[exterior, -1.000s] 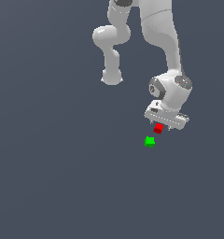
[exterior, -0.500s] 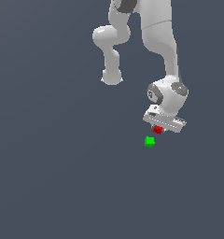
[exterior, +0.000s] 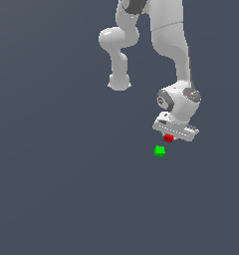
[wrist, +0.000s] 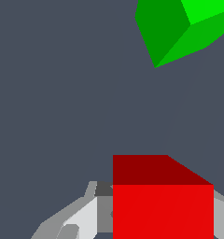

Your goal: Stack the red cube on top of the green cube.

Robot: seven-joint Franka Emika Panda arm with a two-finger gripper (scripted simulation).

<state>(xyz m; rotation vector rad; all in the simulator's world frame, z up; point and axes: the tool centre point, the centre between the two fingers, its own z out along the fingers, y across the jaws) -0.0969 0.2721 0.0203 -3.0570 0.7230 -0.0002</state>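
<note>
The red cube (exterior: 168,138) sits between the fingers of my white gripper (exterior: 169,138), which is shut on it as it rests on the floor. In the wrist view the red cube (wrist: 163,200) fills the near part of the picture with grey fingers (wrist: 72,221) beside it. The green cube (exterior: 160,151) rests on the grey floor just below the gripper and a little toward the exterior view's left. It also shows in the wrist view (wrist: 179,28), apart from the red cube.
The white arm (exterior: 174,55) rises from the gripper to the top of the exterior view. A plain dark grey floor (exterior: 57,189) spreads all around.
The gripper has come down slightly onto the red cube and shifted a little to the exterior view's left. The green cube has not moved.
</note>
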